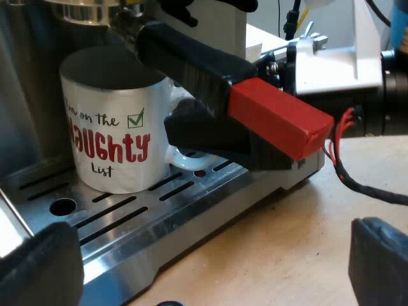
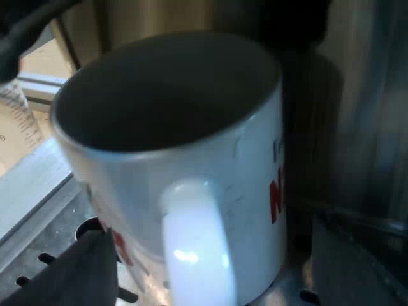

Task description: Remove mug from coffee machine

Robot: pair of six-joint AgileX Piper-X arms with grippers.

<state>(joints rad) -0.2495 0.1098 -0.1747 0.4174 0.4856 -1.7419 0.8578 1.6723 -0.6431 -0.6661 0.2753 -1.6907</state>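
A white mug (image 1: 115, 127) with red "naughty list" lettering stands on the espresso machine's slotted drip tray (image 1: 127, 223), under the brew head. The holder's dark handle (image 1: 191, 60) with its red end (image 1: 280, 118) is locked into the machine's front and juts out over the mug's handle. My left gripper (image 1: 210, 280) hangs back from the tray, open, nothing between its fingers. My right gripper (image 2: 204, 268) is at the mug (image 2: 172, 140), open, with one finger (image 2: 70, 274) on each side of the mug's white handle (image 2: 197, 242) and a gap to both. Its black finger (image 1: 210, 137) lies under the holder's handle.
The machine's steel front (image 2: 363, 127) rises right behind the mug. A measuring glass (image 2: 13, 121) with scale marks stands beyond the tray's edge. Bare wooden tabletop (image 1: 287, 255) lies before the tray. The holder's handle leaves little room above the mug's handle.
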